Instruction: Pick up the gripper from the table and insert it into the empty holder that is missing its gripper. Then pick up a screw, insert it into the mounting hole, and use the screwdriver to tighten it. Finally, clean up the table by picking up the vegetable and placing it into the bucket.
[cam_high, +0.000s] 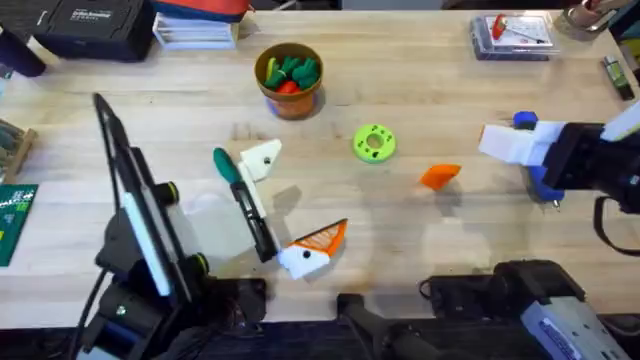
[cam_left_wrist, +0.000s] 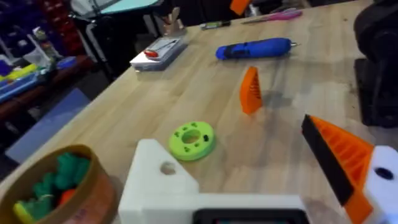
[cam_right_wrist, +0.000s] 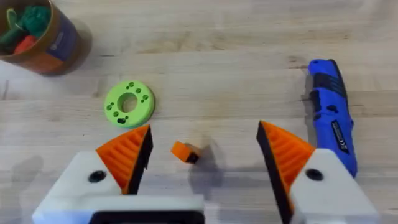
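Nearest the bases, the left hand (cam_high: 297, 198) lay low over the worktop (cam_high: 420, 70), its fingers spread wide and holding nothing. One finger carried an orange tip (cam_high: 322, 240); the other was the bare white holder (cam_high: 262, 160), with its mounting hole visible in the left wrist view.

Beyond it and to the right lay the orange wedge (cam_high: 440, 177), alone on the bare wood and touching nothing. In the left wrist view it appeared to stand on end, point up, with its long axis near vertical. From above it showed only a small footprint.

The right hand (cam_right_wrist: 204, 129) hung over the wedge with its two orange-tipped fingers apart and nothing clamped between them. In the right wrist view the wedge sat between those fingers, nearer one than the other. The right arm was judged the nearer of the two, needing a descent and a slight centring. The blue screwdriver (cam_right_wrist: 329, 112) lay just beside that hand, with its length running away from the arms.

Farther off, the green disc (cam_high: 374, 142) lay flat, well apart from the wedge. Farthest stood the bucket (cam_high: 290, 80), upright, with toy pieces already inside.
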